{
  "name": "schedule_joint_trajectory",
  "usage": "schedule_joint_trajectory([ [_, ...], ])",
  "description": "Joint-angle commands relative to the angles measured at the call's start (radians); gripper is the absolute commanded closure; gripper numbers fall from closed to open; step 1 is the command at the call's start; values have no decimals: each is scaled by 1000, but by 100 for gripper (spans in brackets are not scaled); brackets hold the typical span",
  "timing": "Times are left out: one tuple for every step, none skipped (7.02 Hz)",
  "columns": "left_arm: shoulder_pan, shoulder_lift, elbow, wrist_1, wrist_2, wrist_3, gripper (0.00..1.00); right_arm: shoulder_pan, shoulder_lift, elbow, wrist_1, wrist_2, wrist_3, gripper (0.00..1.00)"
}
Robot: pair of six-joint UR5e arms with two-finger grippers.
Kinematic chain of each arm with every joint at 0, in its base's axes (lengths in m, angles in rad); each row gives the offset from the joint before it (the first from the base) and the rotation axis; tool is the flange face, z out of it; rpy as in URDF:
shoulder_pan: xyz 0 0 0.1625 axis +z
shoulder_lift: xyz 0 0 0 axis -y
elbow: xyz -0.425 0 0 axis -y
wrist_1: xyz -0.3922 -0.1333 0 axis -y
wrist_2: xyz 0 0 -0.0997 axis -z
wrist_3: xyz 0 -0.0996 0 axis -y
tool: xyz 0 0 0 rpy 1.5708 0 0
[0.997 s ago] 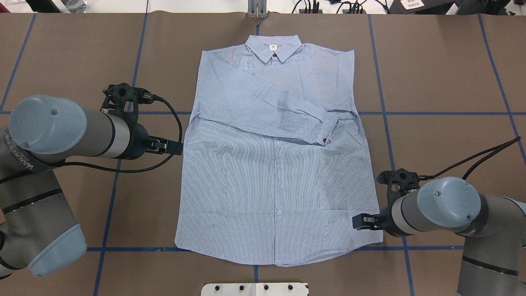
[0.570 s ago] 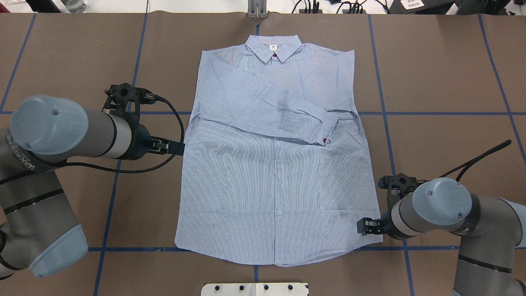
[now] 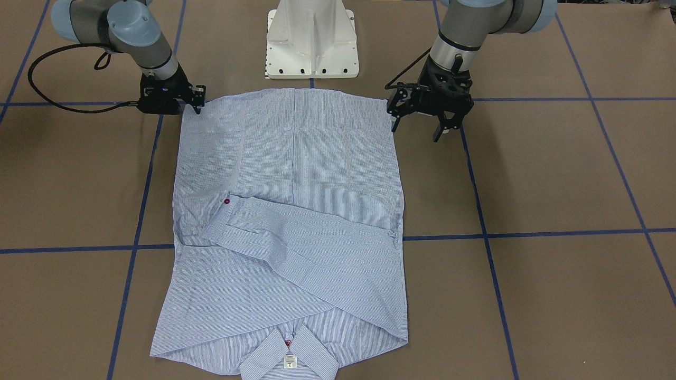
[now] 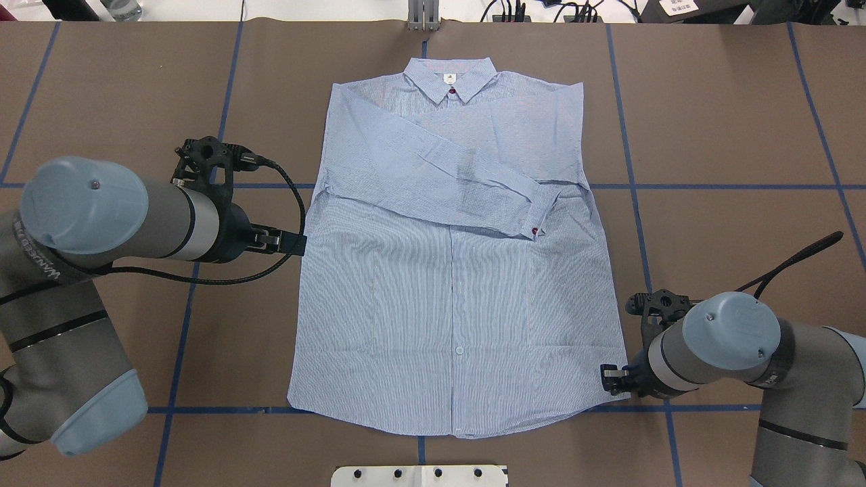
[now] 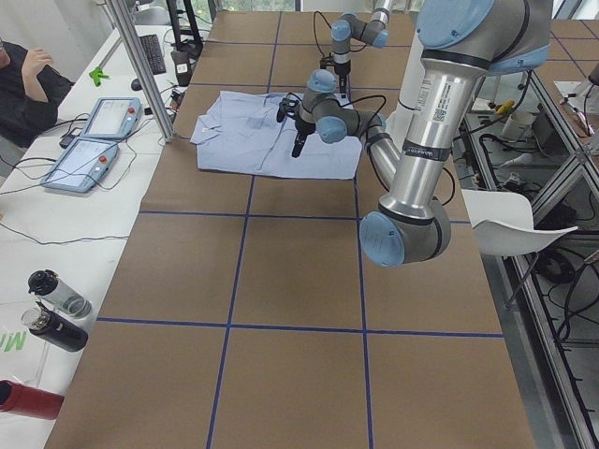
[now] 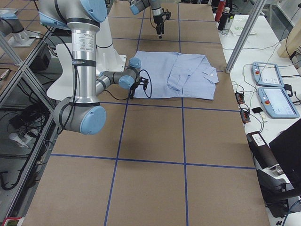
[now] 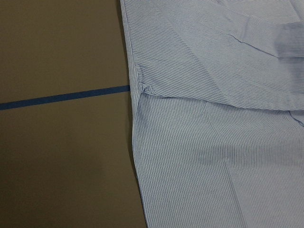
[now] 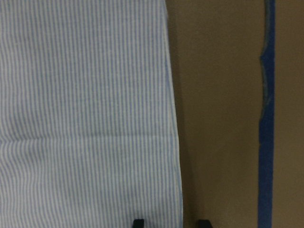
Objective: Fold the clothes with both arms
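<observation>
While the shirt (image 4: 453,304) lies flat mid-counter (image 4: 731,122), collar toward the edge away from the robot and one sleeve folded across its chest, the left end effector (image 3: 417,126) hangs spread just beside its side. The right end effector (image 8: 170,223), now closing, straddles its edge near the hem corner.

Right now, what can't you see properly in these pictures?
Writing on the neck label: too small in the overhead view.
The right arm's fingers: only tips show, cut off by the right wrist view's bottom edge; touching the shirt or not, I cannot tell.
The left arm's fingers: outside the left wrist view.
The person: cut off by exterior left view's edge.
</observation>
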Motion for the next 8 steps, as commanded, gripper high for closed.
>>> schedule_joint_trajectory([
  [0,-2,-2,0,0,0,0,0,-14,2,0,4,0,57],
  [0,-5,-3,0,0,0,0,-1,-14,0,0,6,0,57],
  [0,-5,-3,0,0,0,0,-1,-11,-1,0,6,0,57],
  [-1,-5,-3,0,2,0,0,-3,-2,-4,0,14,0,57],
  [-2,-5,-3,0,0,0,0,-4,1,-4,2,17,0,56],
  [-2,-5,-3,-2,0,0,0,-4,-1,-6,10,17,-2,54],
  [0,-5,-3,0,0,0,0,-4,-1,-7,11,17,-5,52],
  [-1,-7,-3,0,0,0,0,-4,-2,-13,11,17,-8,52],
])
